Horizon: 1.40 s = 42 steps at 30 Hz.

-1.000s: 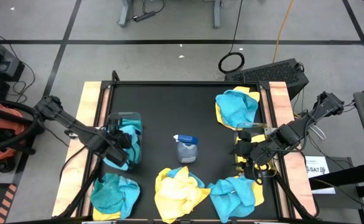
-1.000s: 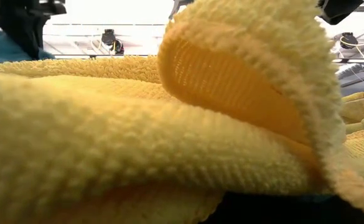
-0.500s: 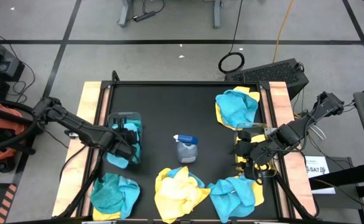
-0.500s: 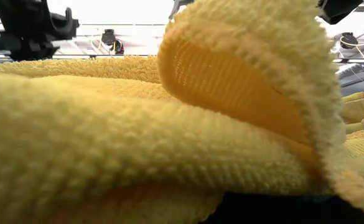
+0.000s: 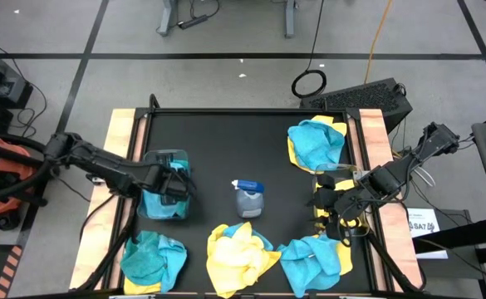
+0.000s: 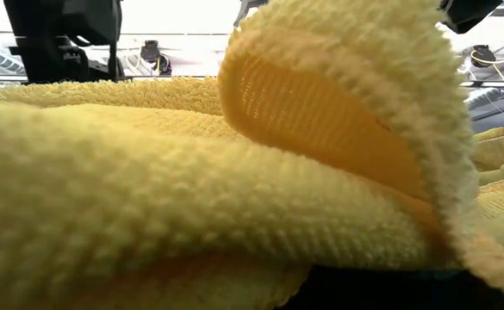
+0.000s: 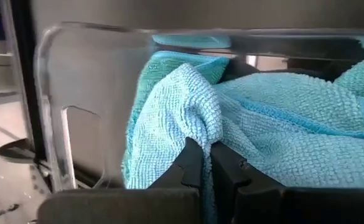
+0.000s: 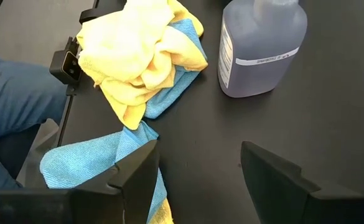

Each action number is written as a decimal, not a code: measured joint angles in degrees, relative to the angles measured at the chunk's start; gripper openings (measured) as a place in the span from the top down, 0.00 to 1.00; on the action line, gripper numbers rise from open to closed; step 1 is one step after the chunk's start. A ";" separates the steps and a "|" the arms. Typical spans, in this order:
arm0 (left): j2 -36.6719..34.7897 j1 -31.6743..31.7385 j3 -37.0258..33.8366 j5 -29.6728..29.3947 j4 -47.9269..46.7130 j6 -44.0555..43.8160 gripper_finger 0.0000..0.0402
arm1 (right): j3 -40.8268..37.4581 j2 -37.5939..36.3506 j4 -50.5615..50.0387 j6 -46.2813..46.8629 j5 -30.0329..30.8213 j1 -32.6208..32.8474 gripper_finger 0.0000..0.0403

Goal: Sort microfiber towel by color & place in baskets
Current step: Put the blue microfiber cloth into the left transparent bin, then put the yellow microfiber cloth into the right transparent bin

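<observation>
Towels heaped along your near table edge, yellow pile pressed against the low camera, right gripper open over bare mat beside the bottle, left gripper pinching a teal towel inside the left basket, open mat beyond.

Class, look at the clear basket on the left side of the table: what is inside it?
Teal towels fill the clear basket; the shut left gripper pinches a fold of one. How many lie there and the basket's floor are hidden.
</observation>
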 joint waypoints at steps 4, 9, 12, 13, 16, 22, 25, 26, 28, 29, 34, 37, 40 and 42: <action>0.24 1.92 0.00 4.20 2.49 1.32 0.97 | 0.00 0.01 0.57 -0.81 0.02 -0.02 0.46; 0.24 4.84 0.02 8.30 4.93 3.73 0.97 | -0.02 0.01 0.57 -0.92 0.00 -0.02 0.46; 0.24 6.59 0.02 8.49 4.91 3.96 0.96 | -0.02 0.01 0.57 -0.90 0.02 -0.02 0.46; 0.24 7.16 0.02 8.78 4.90 4.04 0.95 | -0.02 -0.01 0.57 -0.88 0.00 -0.02 0.46; 0.24 9.02 0.02 11.38 4.57 4.50 0.87 | -0.01 0.01 0.57 -0.90 0.00 0.00 0.46; 0.24 12.26 0.02 17.37 4.67 6.70 0.69 | -0.02 0.01 0.57 -0.92 0.02 -0.02 0.46; 0.24 13.26 0.02 17.59 4.76 6.98 0.60 | -0.02 0.01 0.70 -0.92 0.11 -0.02 0.46; 0.24 13.56 0.02 17.56 4.68 6.99 0.58 | -0.02 0.01 0.85 -0.91 0.13 -0.02 0.46; 0.24 14.07 0.02 17.51 4.20 6.94 0.53 | 0.00 0.01 0.85 -0.90 0.11 -0.02 0.46; 0.24 14.27 0.06 17.51 3.96 6.90 0.51 | 0.00 0.01 0.85 -0.90 0.08 -0.02 0.46; 0.24 14.39 3.50 17.35 -0.48 6.57 0.43 | -0.02 -0.01 0.85 -0.65 -0.16 -0.02 0.46; 0.21 14.39 7.51 17.33 -3.38 6.49 0.41 | 0.00 0.00 0.89 -0.64 -0.21 -0.02 0.46; 0.21 14.36 12.02 17.25 -5.39 6.51 0.40 | -0.02 0.01 1.91 -1.01 -0.23 -0.02 0.46; 0.19 14.23 15.08 17.08 -7.12 6.51 0.40 | -0.02 0.01 2.75 -1.78 -0.26 -0.02 0.46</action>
